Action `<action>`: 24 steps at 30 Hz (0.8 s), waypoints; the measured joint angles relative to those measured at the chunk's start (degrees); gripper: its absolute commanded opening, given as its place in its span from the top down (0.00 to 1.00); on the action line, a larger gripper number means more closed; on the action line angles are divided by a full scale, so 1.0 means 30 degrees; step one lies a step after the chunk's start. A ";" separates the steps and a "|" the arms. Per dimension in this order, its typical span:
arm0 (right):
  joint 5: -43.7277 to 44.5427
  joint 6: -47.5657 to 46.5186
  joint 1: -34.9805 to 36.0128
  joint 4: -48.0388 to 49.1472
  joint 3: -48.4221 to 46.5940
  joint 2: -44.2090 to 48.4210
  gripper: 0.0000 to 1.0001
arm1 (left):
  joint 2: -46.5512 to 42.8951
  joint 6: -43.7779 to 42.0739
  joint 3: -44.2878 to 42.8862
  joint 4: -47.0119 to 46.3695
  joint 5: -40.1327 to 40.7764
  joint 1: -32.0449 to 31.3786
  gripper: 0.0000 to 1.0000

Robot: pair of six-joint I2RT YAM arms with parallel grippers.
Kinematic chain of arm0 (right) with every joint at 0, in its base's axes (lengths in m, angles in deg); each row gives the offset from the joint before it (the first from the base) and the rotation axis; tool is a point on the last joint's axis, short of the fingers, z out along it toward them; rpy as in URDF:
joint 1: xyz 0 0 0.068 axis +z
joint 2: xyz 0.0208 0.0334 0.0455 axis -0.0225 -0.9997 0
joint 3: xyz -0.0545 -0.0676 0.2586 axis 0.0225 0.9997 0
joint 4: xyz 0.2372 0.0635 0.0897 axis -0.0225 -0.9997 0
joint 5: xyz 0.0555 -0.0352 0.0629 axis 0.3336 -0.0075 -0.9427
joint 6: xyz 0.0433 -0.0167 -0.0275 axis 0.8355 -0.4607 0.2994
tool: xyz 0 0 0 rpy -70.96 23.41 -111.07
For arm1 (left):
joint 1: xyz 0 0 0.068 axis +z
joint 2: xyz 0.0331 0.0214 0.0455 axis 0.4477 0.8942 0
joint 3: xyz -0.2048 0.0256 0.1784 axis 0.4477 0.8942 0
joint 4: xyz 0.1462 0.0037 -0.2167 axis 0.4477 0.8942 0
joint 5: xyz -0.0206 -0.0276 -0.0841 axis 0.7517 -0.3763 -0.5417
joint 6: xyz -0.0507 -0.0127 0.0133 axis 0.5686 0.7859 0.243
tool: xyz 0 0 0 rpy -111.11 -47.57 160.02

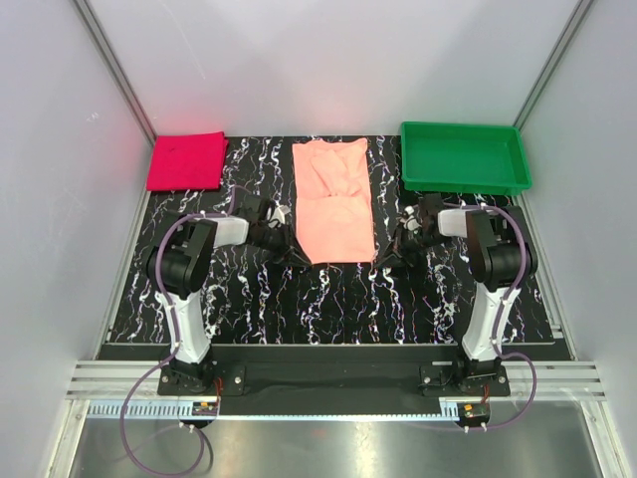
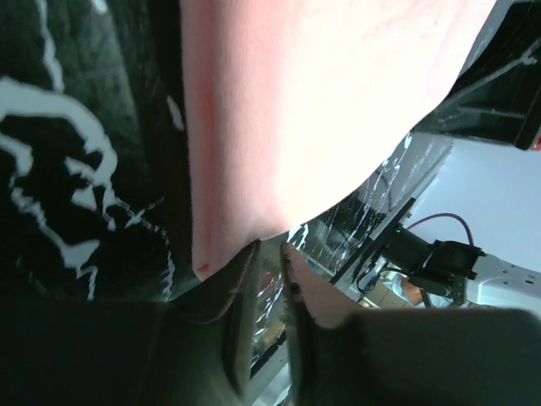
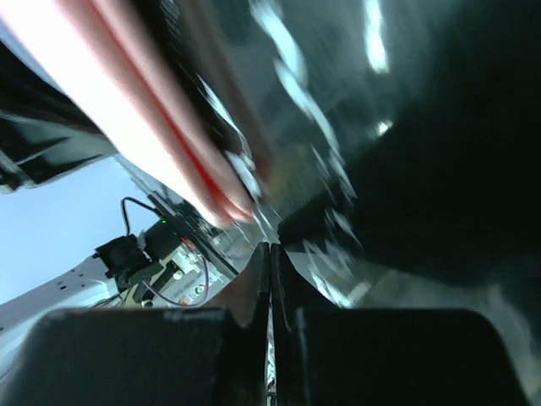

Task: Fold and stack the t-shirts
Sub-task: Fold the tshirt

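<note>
Salmon-pink t-shirt [image 1: 333,199] lies central from above, a long strip; the magenta t-shirt [image 1: 186,161] sits folded far left. Left wrist: my left pincer [image 2: 272,249] is slightly agape beside the near corner, holding nothing. Right wrist: my right pincer [image 3: 270,249] is closed, empty. The cloth looks limp and light, so I'd pinch the near corners.

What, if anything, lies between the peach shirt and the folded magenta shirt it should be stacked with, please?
Nothing visible does: only bare table separates the peach shirt from the magenta shirt at the far left. The left tool sits at the peach shirt's near left corner, off that path; the green tray lies far right.
</note>
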 measured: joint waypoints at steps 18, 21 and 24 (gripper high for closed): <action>0.1566 0.1916 0.0219 -0.1304 0.0670 0.1821 0.44 | -0.5129 0.0051 0.0787 0.3854 0.4466 0.0000 0.36; 0.1588 0.2412 0.0634 -0.1042 0.0240 0.1464 0.44 | -0.4415 0.0437 0.0976 0.3774 0.5209 0.0000 0.36; 0.1603 0.2841 0.0976 -0.0736 0.0029 0.1260 0.45 | -0.3781 0.0954 0.1064 0.3672 0.5515 0.0000 0.36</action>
